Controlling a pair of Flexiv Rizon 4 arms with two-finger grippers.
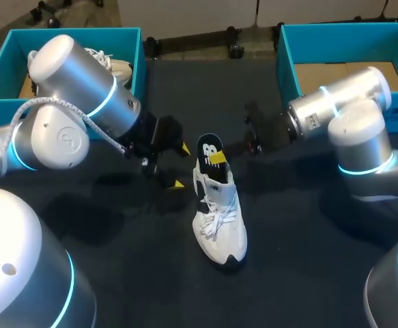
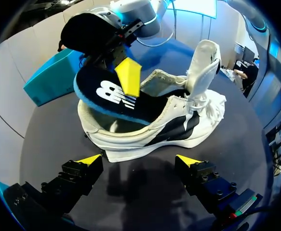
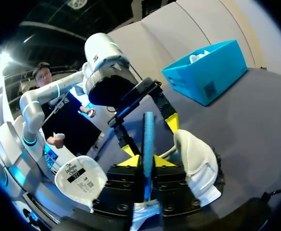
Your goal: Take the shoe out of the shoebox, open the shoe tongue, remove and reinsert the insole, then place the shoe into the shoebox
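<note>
A white shoe with black side stripes (image 1: 219,219) stands upright on the dark table, toe toward me, its tongue (image 2: 203,67) pulled up. A black insole with a blue underside (image 1: 210,147) sticks up out of the heel opening, its front end still inside the shoe. My right gripper (image 1: 217,157) is shut on the insole's raised end; the blue edge (image 3: 148,139) runs between its two yellow tips. My left gripper (image 1: 180,166) stands open just left of the heel. In its own view the shoe (image 2: 179,130) lies ahead of the open left gripper (image 2: 139,161), untouched.
A teal box (image 1: 134,75) at the back left holds another white shoe. A second teal box (image 1: 287,61) with a cardboard floor stands at the back right. Bare dark table lies in front of the shoe.
</note>
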